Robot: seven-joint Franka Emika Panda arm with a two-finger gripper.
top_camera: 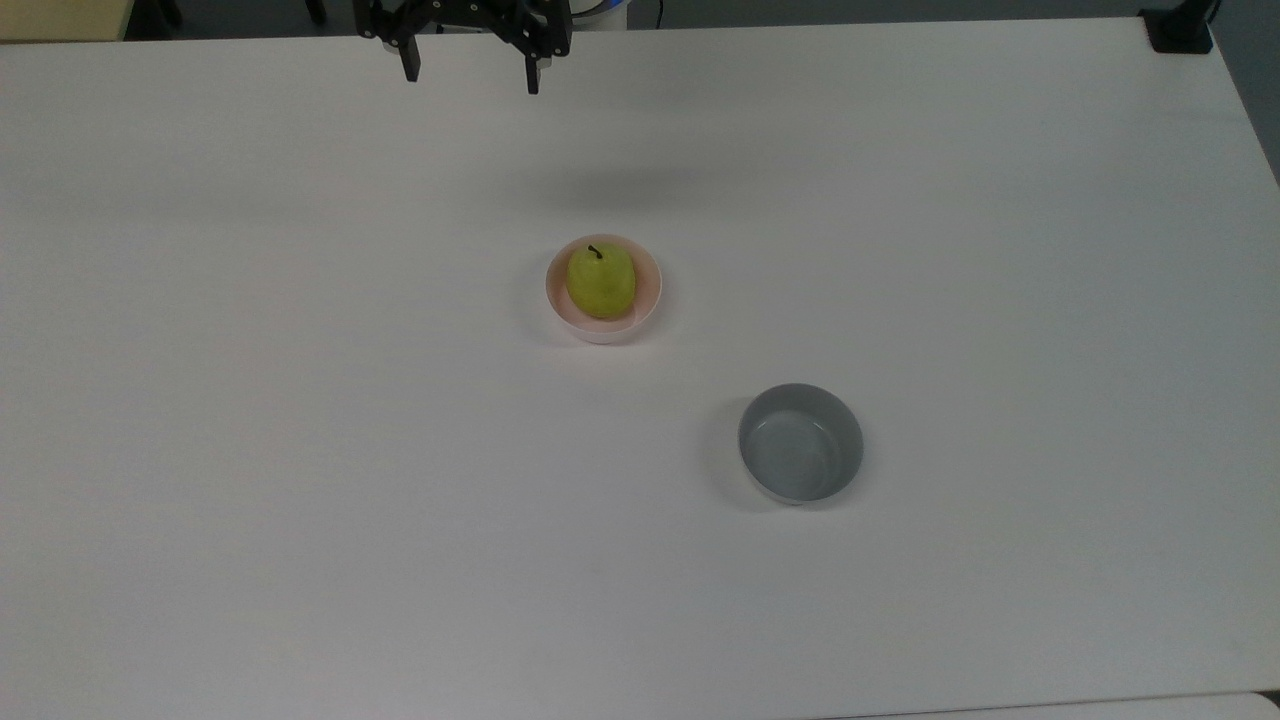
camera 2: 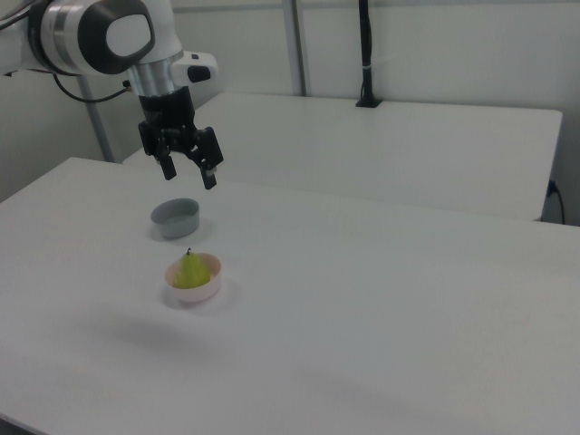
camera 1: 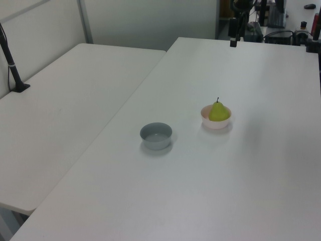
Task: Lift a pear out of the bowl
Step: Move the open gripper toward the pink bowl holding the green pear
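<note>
A yellow-green pear (top_camera: 601,281) (camera 1: 218,111) (camera 2: 189,270) with a dark stem sits in the pale pink bowl (top_camera: 651,290) (camera 1: 215,123) (camera 2: 194,292) near the middle of the white table. My gripper (top_camera: 470,78) (camera 2: 189,174) hangs open high above the table, empty, near the top edge of the top view and up-left of the bowl there. In the right view it is above the bowl, well apart from the pear. In the left view one black finger (camera 1: 233,33) hangs at the far end of the table.
An empty grey bowl (top_camera: 801,442) (camera 1: 156,135) (camera 2: 175,217) stands on the table (top_camera: 300,450), lower right of the pink bowl in the top view. A second white table (camera 1: 65,100) adjoins at the left view's left. A black post (camera 2: 365,54) stands on the far table.
</note>
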